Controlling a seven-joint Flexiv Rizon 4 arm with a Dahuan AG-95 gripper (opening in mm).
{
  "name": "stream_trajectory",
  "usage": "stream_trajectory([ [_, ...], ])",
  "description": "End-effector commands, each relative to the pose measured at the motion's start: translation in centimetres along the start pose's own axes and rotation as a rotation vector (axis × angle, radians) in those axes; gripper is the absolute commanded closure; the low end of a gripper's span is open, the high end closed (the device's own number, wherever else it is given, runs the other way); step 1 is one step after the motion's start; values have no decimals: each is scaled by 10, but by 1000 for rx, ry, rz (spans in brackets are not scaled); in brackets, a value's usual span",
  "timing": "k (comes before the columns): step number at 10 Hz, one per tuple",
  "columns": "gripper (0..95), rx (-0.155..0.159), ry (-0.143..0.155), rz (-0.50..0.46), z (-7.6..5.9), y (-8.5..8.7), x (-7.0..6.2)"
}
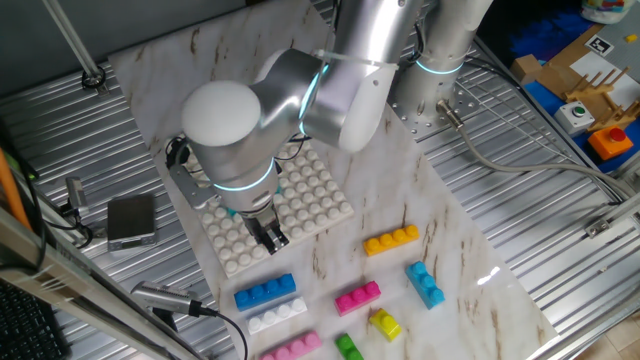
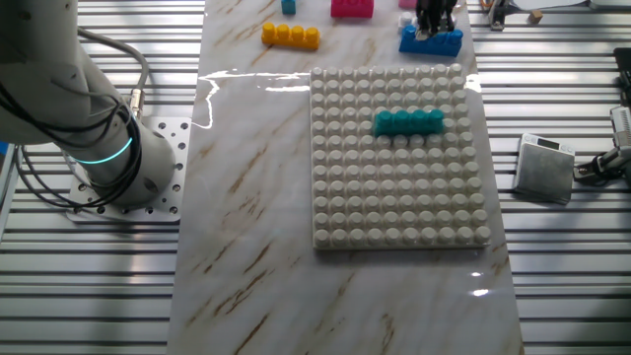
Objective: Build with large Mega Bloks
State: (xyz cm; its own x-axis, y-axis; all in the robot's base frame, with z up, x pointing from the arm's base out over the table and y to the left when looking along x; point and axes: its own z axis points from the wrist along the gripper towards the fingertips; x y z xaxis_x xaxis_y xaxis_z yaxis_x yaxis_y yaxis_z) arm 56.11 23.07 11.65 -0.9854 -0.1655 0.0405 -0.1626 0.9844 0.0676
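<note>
A teal brick (image 2: 408, 122) sits pressed onto the white studded baseplate (image 2: 394, 207), in its far half; my arm hides the brick in one fixed view. My gripper (image 1: 269, 236) hangs over the baseplate's (image 1: 310, 200) front edge, just short of a blue brick (image 1: 265, 292). In the other fixed view the gripper (image 2: 434, 22) stands right above the blue brick (image 2: 431, 41). Its fingers look slightly apart and hold nothing. Loose on the table lie white (image 1: 277, 316), pink (image 1: 292, 346), magenta (image 1: 357, 297), orange (image 1: 391, 240), light blue (image 1: 425, 283), yellow (image 1: 385, 323) and green (image 1: 347, 347) bricks.
A small grey box (image 1: 131, 220) with cables lies on the ribbed metal table left of the marble sheet; it also shows in the other fixed view (image 2: 545, 167). The arm's base (image 2: 118, 163) stands beside the sheet. Cardboard and coloured boxes (image 1: 585, 85) sit at the far right.
</note>
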Motion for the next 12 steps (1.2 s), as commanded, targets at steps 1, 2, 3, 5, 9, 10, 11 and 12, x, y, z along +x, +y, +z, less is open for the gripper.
stream_trajectory([
  [1, 950, -2, 3, -12, 0, 0, 0],
  [2, 950, -2, 1, -14, 0, 0, 0],
  [3, 950, -9, -8, 8, 0, 0, 0],
  [5, 950, -12, -45, 23, 0, 2, -1],
  [9, 950, -12, -77, 50, 14, 16, -22],
  [10, 950, -14, -85, 52, 21, 23, -32],
  [11, 950, -17, -87, 53, 26, 28, -39],
  [12, 950, -21, -88, 56, 30, 32, -44],
])
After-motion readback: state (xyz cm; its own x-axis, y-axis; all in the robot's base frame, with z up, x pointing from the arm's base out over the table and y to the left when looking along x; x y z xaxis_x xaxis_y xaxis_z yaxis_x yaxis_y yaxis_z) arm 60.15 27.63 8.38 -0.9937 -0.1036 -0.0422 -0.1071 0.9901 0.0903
